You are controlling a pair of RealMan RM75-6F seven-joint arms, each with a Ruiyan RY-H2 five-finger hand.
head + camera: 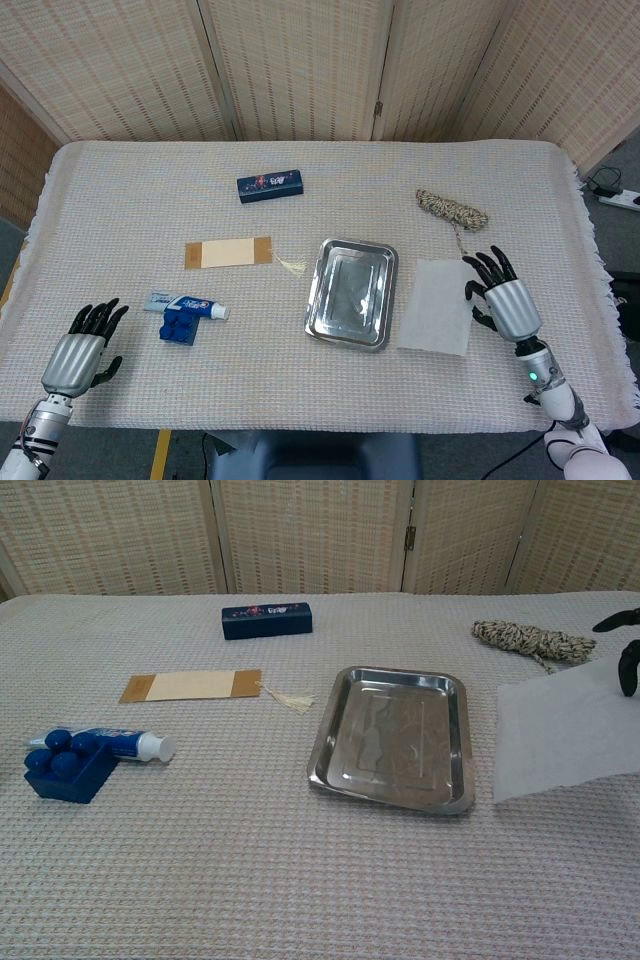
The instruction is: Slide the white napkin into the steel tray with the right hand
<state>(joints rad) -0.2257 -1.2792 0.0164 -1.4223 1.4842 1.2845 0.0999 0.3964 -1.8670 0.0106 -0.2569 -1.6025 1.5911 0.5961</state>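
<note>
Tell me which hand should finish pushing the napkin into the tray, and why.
Right. The right hand is at the white napkin's far-right edge, with the steel tray just beyond its other side. The left hand sits at the opposite table corner, far from both.

box (270, 186): dark blue, with a small coloured print and pale lettering on its long side; too small and blurred to read in either view.
tube (189, 304): white and blue with a red patch and some printed lettering; no word can be made out.
card (190, 685): brown ends, pale middle; no writing shows.
Readable text: none anywhere on the bench.
</note>
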